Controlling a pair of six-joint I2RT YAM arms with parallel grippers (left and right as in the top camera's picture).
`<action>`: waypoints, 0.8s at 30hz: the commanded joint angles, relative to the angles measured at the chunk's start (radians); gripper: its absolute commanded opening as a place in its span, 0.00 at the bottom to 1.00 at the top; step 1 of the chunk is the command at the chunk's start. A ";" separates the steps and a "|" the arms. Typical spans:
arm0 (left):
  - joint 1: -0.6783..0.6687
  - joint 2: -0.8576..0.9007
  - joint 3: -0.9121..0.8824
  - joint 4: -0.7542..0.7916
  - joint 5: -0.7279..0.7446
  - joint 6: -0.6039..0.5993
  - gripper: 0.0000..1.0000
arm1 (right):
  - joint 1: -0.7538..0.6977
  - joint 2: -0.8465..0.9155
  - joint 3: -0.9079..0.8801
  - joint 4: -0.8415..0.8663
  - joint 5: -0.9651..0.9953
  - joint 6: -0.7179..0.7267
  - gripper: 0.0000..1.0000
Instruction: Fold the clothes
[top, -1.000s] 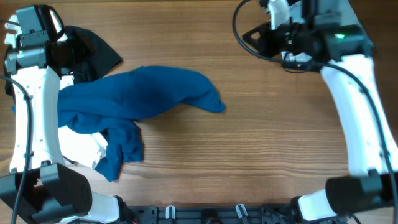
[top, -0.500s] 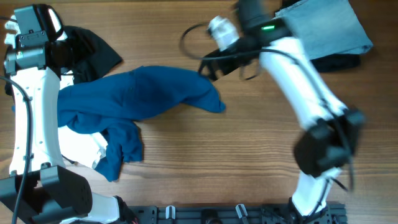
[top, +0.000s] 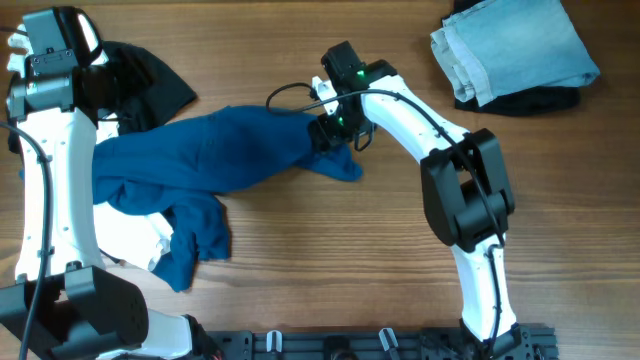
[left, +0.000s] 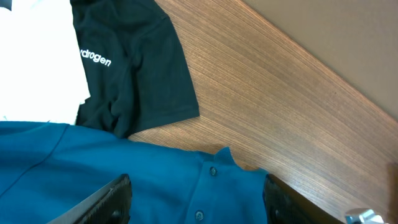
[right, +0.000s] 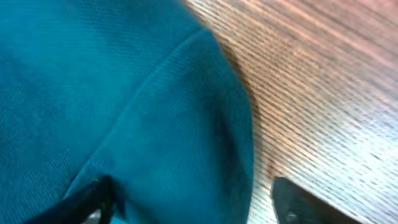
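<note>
Right gripper (top: 330, 135): came down from high above the table to the right tip of the blue shirt (top: 220, 155).
Fingers: went from shut to spread either side of the cloth.
Folded pile (top: 515, 50): uncovered at the far right corner, earlier hidden beneath the arm.

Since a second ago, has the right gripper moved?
Yes. The right gripper came down and left from beside the folded pile to the right end of the blue shirt.

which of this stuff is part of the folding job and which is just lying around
Job: blue shirt, black tee, white garment.
Also job: folded pale-blue garment, dark garment under it, stacked at the table's far corner.
</note>
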 joint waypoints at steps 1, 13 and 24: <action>0.005 -0.027 0.001 0.002 0.002 0.020 0.68 | 0.001 0.032 -0.009 0.001 0.013 0.008 0.45; 0.005 -0.028 0.001 0.010 -0.033 0.021 0.69 | -0.066 -0.169 0.385 -0.257 0.002 -0.012 0.04; 0.004 -0.125 0.001 0.081 -0.035 0.021 0.44 | -0.105 -0.425 0.723 -0.398 0.003 -0.010 0.04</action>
